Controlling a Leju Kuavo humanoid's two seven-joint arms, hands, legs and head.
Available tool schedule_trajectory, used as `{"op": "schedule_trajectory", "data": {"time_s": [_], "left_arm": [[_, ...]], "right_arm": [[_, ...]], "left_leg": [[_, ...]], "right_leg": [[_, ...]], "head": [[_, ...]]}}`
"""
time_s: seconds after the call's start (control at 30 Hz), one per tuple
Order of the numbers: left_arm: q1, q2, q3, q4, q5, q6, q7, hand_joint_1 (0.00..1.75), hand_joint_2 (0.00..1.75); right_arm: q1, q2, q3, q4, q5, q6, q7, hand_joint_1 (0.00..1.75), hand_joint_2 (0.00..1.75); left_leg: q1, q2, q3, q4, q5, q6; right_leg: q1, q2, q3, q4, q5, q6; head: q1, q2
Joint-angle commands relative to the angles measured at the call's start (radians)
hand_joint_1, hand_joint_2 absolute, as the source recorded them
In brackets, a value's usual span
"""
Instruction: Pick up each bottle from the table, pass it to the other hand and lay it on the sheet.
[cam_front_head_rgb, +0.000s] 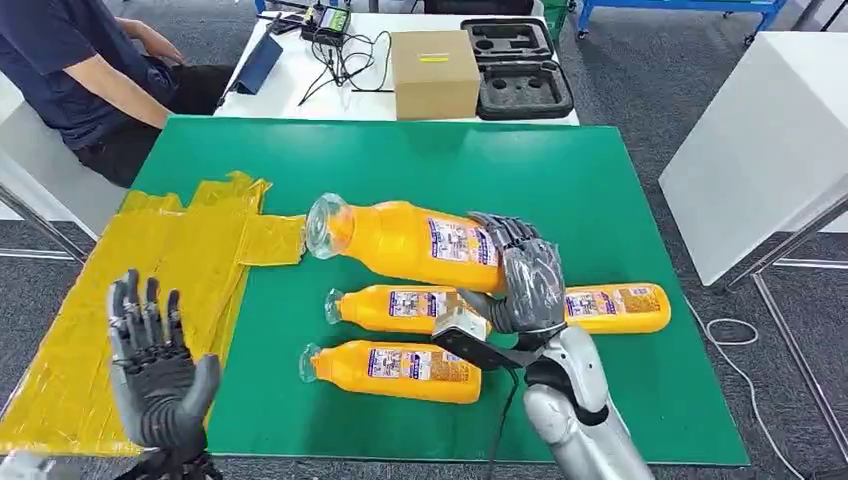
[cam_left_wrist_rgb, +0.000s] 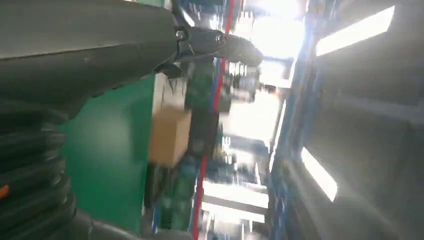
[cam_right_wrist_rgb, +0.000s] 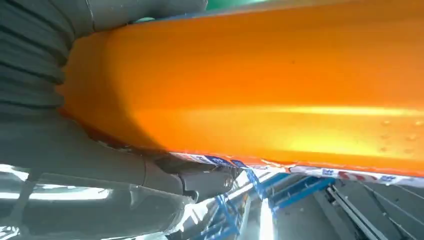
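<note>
Two bottles lie on the green desk; a third bottle is gripped by the right hand, raised, neck toward the spread left hand over the yellow sheet.

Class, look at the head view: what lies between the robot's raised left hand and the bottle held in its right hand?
In the head view, only bare green table and an edge of the yellow sheet separate the left hand from the held bottle.

Grey carpet floor, white table behind, white cabinet beside.
</note>
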Motion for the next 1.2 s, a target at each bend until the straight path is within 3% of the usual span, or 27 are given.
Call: {"op": "schedule_trajectory", "data": {"time_s": [0.03,0.4,0.6,0.77,0.93,1.2], "left_arm": [[-0.132,0.074,-0.154,0.174,0.02,-0.031,0.016,0.0,1.75],[-0.319,-0.025,-0.205,0.348,0.042,-0.112,0.07,0.0,1.75],[-0.32,-0.025,-0.201,0.356,0.066,-0.125,0.078,0.0,1.75],[-0.388,-0.038,-0.196,0.493,0.175,-0.171,0.073,0.0,1.75],[-0.411,-0.044,-0.2,0.523,0.204,-0.192,0.069,0.0,1.75],[-0.463,-0.045,-0.146,0.561,0.251,-0.21,0.092,0.0,1.75]], "right_arm": [[0.022,0.025,-0.059,-0.029,0.011,-0.001,0.0,1.73,1.75],[-0.076,0.044,0.025,0.1,0.011,-0.103,0.023,1.71,1.75],[-0.075,0.041,0.018,0.085,0.003,-0.103,0.021,1.69,1.75],[-0.134,0.059,0.055,0.11,0.001,-0.099,0.001,1.57,1.75],[-0.171,0.075,0.093,0.125,0.032,-0.096,0.032,1.57,1.75],[-0.201,0.121,0.258,0.289,0.091,-0.133,0.066,1.57,1.75]], "left_leg": [[-0.001,-0.001,0.001,-0.001,0.0,-0.002],[-0.001,0.001,0.001,-0.001,0.001,-0.001],[-0.001,0.001,0.002,-0.001,0.0,0.0],[-0.002,0.001,-0.001,0.0,0.001,0.0],[-0.001,0.003,-0.001,0.001,0.001,-0.001],[-0.001,0.004,0.0,0.0,0.001,0.0]], "right_leg": [[0.0,-0.002,0.002,-0.001,0.0,-0.001],[-0.001,0.0,0.001,-0.002,0.001,0.0],[-0.001,0.0,0.002,-0.002,0.0,0.0],[-0.002,0.0,-0.001,-0.001,0.001,0.0],[-0.001,0.001,-0.001,0.0,0.001,-0.001],[-0.001,0.003,-0.001,-0.001,0.001,0.0]], "head": [[0.0,0.0],[0.0,0.0],[0.0,0.0],[-0.001,0.0],[-0.001,0.0],[-0.001,0.0]]}}
